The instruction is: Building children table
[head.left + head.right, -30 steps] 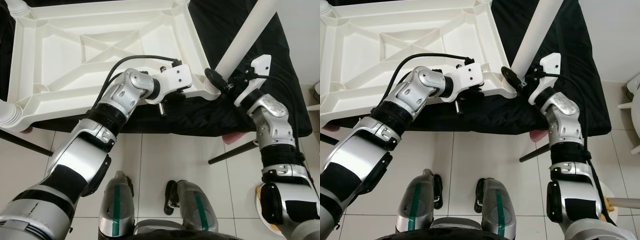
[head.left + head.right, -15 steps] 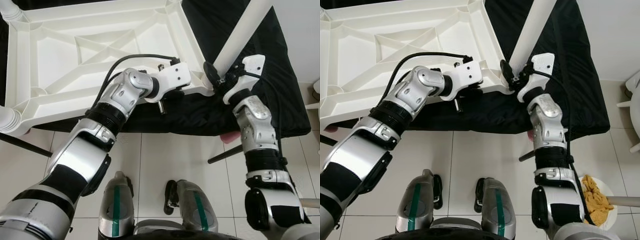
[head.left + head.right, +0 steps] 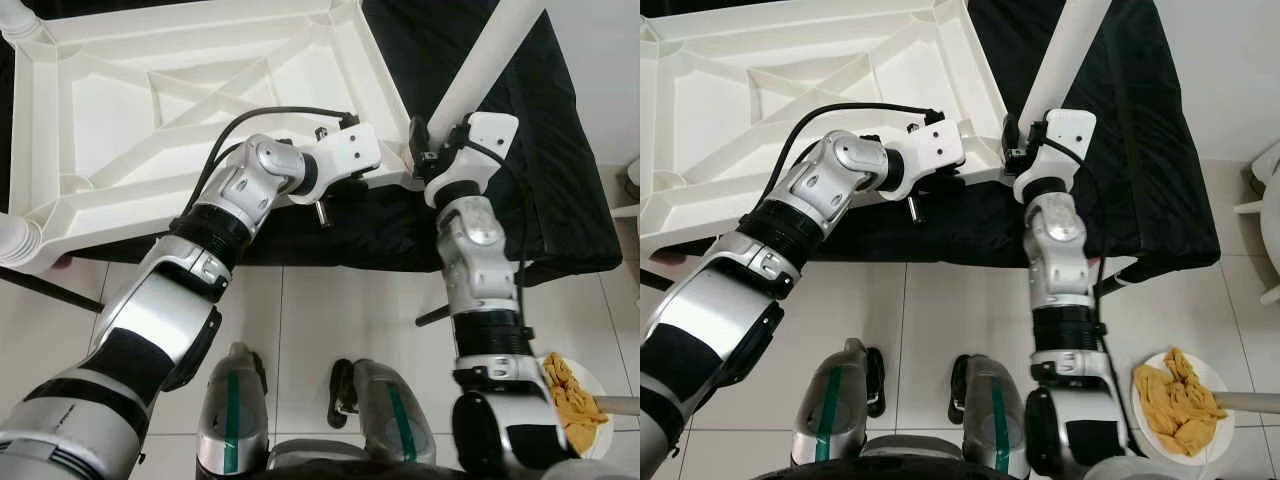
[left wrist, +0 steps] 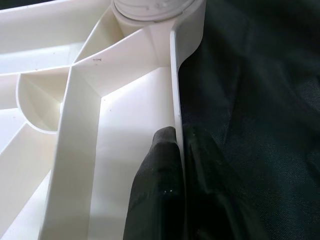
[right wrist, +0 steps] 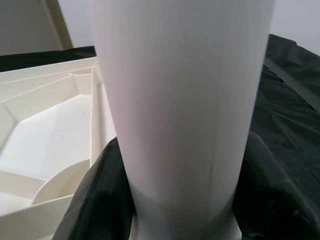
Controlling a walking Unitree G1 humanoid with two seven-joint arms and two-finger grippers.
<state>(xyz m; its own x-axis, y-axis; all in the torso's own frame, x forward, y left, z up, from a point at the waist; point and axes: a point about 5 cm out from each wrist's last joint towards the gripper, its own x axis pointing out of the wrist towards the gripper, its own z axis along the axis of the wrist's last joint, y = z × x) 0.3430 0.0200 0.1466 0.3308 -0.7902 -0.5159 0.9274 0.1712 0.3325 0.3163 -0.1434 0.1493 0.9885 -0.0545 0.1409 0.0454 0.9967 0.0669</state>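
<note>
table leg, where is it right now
The white table leg stands at the upturned tabletop's near right corner, clamped by the right end effector, above the black cloth.

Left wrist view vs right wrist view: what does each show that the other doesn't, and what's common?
Left wrist view: the left pincer clamped on the tabletop's side wall, one finger on each face.
Right wrist view: the white table leg between the right pincer's fingers, standing at the tabletop's corner.
Both: the upturned white tabletop with its ribbed underside, lying on black cloth.
</note>
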